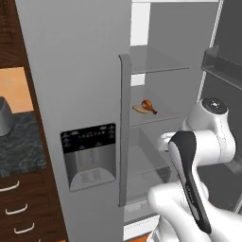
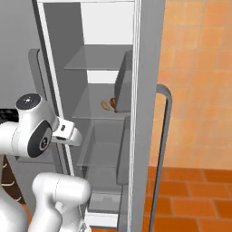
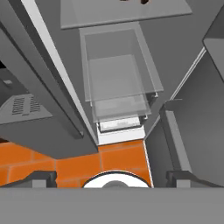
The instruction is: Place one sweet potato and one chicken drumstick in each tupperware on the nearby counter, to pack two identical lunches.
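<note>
— Inside the open fridge, what have you got at the jaws?

— I see my gripper spread wide, nothing held, dark fingertips over orange tile floor. Past them, clear boxy drawers below glass shelves.

— The food?

— A brown drumstick touching a tan, elongated sweet potato on the middle shelf.

— Any writing?

— The dispenser has a black panel; its marks are too small to read.

— And the counter?

— The counter, marbled black-grey, sits left over brown drawers.
</note>
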Tool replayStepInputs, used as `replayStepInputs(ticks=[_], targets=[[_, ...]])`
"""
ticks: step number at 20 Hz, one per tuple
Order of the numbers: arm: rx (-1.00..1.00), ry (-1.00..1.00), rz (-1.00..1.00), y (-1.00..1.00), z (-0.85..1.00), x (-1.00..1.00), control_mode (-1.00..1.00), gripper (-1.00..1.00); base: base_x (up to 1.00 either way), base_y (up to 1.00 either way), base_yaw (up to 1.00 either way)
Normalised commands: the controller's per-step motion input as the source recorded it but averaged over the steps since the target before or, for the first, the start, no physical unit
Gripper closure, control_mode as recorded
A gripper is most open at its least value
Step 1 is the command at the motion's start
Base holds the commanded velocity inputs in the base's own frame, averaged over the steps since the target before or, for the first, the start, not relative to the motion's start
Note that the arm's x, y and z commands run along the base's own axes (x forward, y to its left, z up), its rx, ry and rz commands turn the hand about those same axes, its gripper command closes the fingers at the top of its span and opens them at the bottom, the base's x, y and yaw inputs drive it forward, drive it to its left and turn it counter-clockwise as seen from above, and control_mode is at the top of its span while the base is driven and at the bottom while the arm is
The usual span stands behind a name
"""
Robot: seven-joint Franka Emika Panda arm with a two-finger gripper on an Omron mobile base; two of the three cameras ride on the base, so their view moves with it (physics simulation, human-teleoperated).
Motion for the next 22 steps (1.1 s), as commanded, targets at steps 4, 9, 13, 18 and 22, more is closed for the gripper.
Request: replayStepInputs(ticks=[4,9,13,18,22], targets=[[0.0,0.0,0.0,0.0,0.0,0.0,1.0,-1.0,0.53,-0.13,0.01],[0.0,0.0,0.0,0.0,0.0,0.0,1.0,-1.0,0.26,-0.57,0.0],[0.0,0.0,0.0,0.0,0.0,0.0,1.0,-1.0,0.41,-0.19,0.01],[0.0,-0.01,0.0,0.0,0.0,0.26,-1.0,-1.0,0.36,0.0,0.0],[0.0,-0.11,0.0,0.0,0.0,0.69,-1.0,-1.0,0.0,0.0,0.0]])
